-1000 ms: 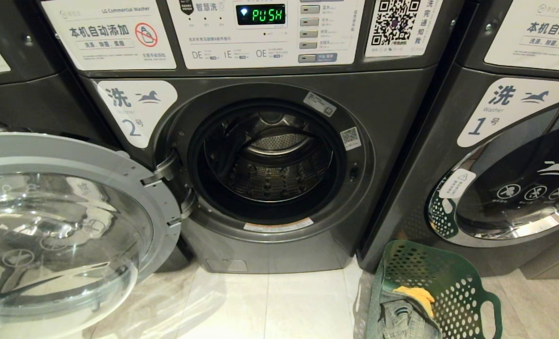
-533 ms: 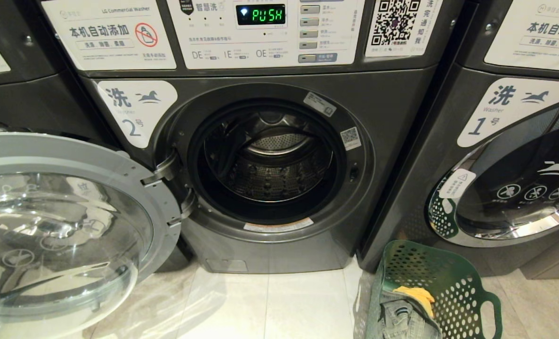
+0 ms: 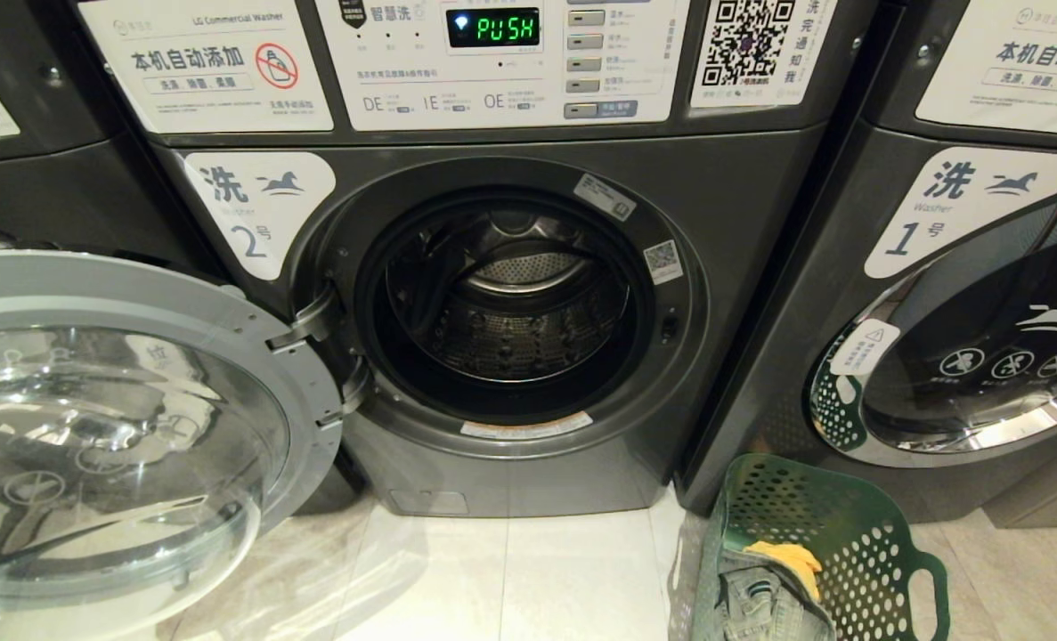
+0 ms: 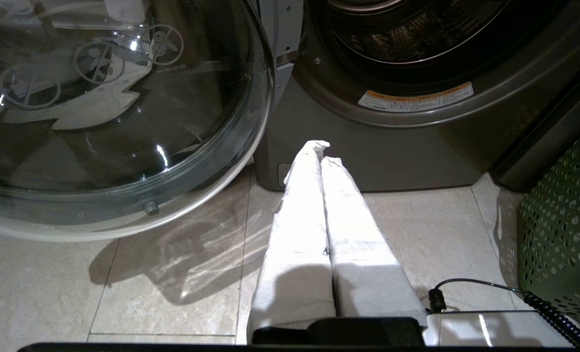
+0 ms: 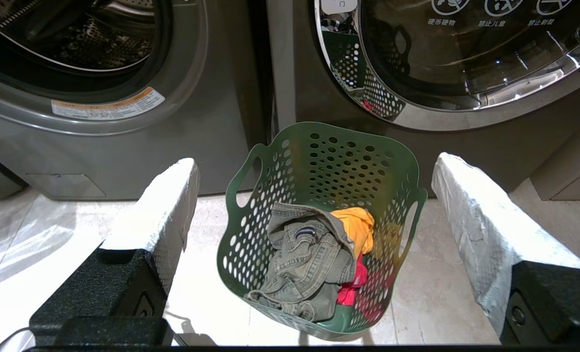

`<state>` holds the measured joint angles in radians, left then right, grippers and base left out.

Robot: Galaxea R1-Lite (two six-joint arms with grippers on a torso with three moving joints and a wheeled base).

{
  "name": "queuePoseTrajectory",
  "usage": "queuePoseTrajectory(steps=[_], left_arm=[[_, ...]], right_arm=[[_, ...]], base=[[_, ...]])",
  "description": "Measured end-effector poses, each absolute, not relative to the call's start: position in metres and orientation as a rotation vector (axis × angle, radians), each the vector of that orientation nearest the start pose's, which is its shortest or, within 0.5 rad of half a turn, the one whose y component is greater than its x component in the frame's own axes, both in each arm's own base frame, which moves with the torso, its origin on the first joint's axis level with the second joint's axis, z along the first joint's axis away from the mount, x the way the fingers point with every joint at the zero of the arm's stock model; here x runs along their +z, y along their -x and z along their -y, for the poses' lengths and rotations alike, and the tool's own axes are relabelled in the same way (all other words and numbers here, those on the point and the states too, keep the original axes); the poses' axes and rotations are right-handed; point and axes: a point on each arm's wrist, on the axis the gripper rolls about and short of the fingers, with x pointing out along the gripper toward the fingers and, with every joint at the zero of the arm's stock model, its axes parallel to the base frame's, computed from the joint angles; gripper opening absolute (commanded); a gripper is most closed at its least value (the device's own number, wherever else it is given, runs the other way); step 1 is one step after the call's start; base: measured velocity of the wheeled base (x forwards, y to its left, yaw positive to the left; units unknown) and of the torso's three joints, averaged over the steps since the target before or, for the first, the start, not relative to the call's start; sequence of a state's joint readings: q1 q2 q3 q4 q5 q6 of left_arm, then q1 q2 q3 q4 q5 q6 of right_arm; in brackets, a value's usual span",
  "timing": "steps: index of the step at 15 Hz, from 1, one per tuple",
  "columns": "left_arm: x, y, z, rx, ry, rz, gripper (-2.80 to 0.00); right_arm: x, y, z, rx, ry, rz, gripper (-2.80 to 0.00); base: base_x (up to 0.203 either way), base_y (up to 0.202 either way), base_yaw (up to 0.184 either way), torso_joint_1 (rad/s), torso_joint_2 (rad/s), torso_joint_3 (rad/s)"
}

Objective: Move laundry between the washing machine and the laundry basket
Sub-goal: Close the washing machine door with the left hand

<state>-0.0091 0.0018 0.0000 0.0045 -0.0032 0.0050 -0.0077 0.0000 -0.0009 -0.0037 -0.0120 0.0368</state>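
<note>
Nothing is loaded yet: the laundry (image 5: pixel 314 254) is lying in the laundry basket (image 5: pixel 319 146) beside the washing machine (image 3: pixel 510 303), whose drum is standing empty, right claw (image 5: pixel 314 195) gaping wide, left claw (image 4: pixel 321 156) pinched empty.

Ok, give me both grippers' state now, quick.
Left gripper: closed, holding nothing, low before the washing machine.
Right gripper: open, empty, facing the laundry basket.

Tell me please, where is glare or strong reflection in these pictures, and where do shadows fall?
Head view: ceiling light reflects in the open glass door. Left wrist view: highlights on that door, its shadow on the floor tiles. Right wrist view: the neighbouring washer's chrome rim mirrors the laundry basket.
</note>
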Motion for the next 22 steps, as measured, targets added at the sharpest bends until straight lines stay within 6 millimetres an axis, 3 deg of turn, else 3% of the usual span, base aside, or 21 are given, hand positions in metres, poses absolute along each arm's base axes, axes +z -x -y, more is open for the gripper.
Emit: queuePoseTrajectory(steps=[22], left_arm=[[0.0750, 0.0227, -0.0001, -0.012, -0.005, -0.006, -2.80]], right_arm=[[0.0762, 0.0229, 0.0001, -0.020, -0.037, 0.005, 0.00]], base=[[0.000, 0.000, 0.000, 0.000, 0.00, 0.000]])
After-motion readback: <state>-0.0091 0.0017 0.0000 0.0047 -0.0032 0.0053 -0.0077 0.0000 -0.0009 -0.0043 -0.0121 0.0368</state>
